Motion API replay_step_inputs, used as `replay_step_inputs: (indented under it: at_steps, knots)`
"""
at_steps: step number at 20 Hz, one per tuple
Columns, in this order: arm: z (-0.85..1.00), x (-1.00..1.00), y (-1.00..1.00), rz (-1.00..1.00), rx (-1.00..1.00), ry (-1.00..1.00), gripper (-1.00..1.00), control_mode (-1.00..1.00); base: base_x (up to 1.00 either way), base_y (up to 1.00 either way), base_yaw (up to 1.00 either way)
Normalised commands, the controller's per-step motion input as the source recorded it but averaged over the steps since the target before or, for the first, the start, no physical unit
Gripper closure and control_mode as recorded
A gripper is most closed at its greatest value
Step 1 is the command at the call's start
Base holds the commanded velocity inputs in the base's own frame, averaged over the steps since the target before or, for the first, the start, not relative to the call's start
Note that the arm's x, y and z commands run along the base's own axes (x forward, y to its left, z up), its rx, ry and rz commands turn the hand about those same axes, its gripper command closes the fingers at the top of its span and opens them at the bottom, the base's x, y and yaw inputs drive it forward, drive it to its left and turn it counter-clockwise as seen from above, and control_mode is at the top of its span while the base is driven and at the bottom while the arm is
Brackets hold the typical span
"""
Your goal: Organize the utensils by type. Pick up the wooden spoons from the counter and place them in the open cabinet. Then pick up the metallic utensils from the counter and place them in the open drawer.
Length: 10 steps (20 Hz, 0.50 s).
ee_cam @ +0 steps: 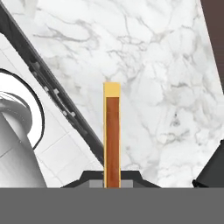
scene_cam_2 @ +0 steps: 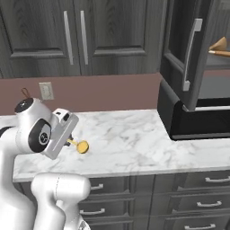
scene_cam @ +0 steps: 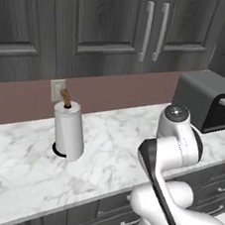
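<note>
My gripper is shut on the thin handle of the metallic spoon, whose shiny yellow-gold bowl sticks out to the right, just above the white marble counter near its front left. In the hand view the spoon runs straight up from between my fingertips, seen edge-on, over the counter top. At the upper right the cabinet stands open, and a wooden spoon lies on its shelf. The open drawer is out of view.
A paper-towel roll with a brown knob stands at the back left of the counter. A black appliance sits under the open cabinet. Closed drawers line the base units. White floor tiles lie below the counter edge.
</note>
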Motion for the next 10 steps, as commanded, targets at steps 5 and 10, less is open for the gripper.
replay_step_inputs:
  at_steps: [5,10]
  knots:
    - [0.00,0.00,0.00,0.00,0.00,0.00,1.00,1.00,-0.32,-0.15,-0.31]
    - [0.00,0.00,0.00,0.00,0.00,0.00,1.00,1.00,-0.39,-0.13,-0.53]
